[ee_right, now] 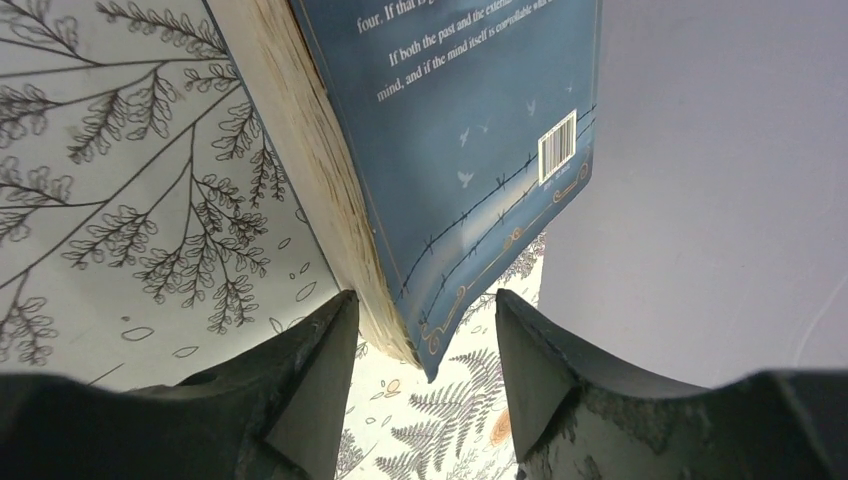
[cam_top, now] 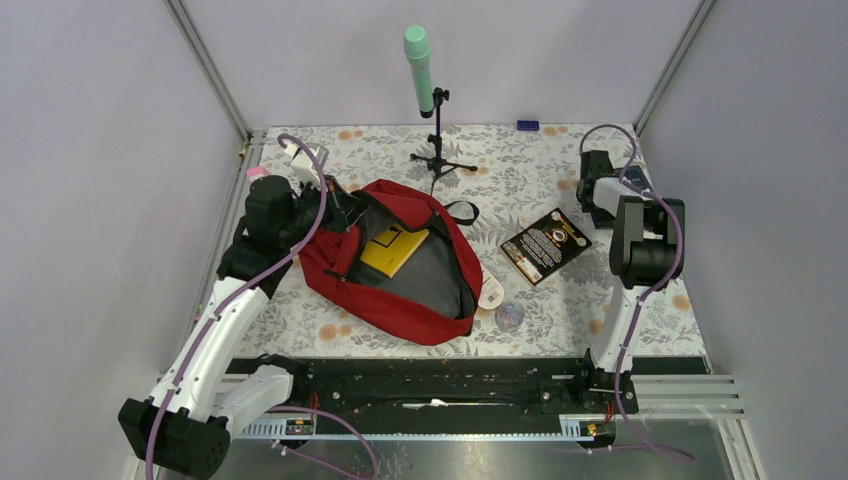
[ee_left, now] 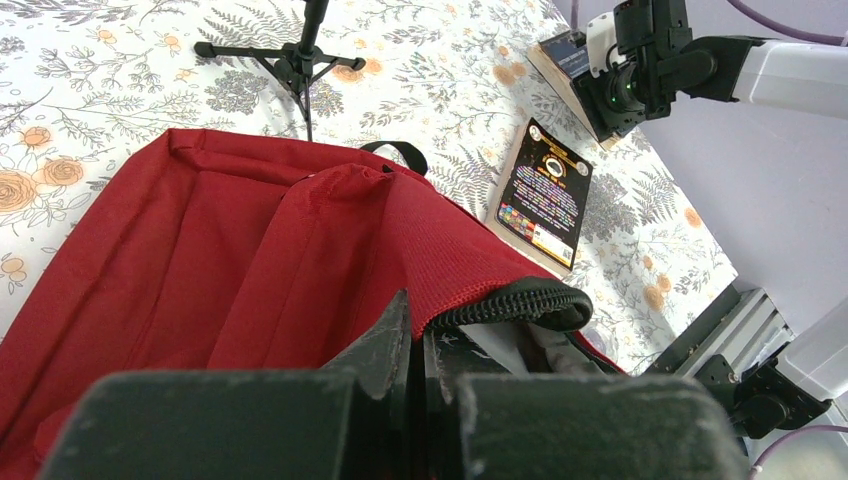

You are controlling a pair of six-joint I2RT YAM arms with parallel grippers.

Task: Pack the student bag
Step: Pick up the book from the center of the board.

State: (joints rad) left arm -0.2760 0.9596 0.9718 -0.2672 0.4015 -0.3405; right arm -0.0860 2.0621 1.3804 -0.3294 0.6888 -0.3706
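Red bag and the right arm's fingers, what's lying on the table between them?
A black book lies flat between the red bag and the right fingers. The top view shows it best.

The left arm (cam_top: 225,320) stretches forward from its base, wrist turned inward. The left claw (ee_left: 415,320) is pinched tight on the zip edge of the student bag (ee_left: 200,260). The right arm (cam_top: 620,300) stands folded, elbow high, wrist dipped low. The right claw (ee_right: 422,305) gapes — fingers either side of a blue book (ee_right: 470,120) corner.
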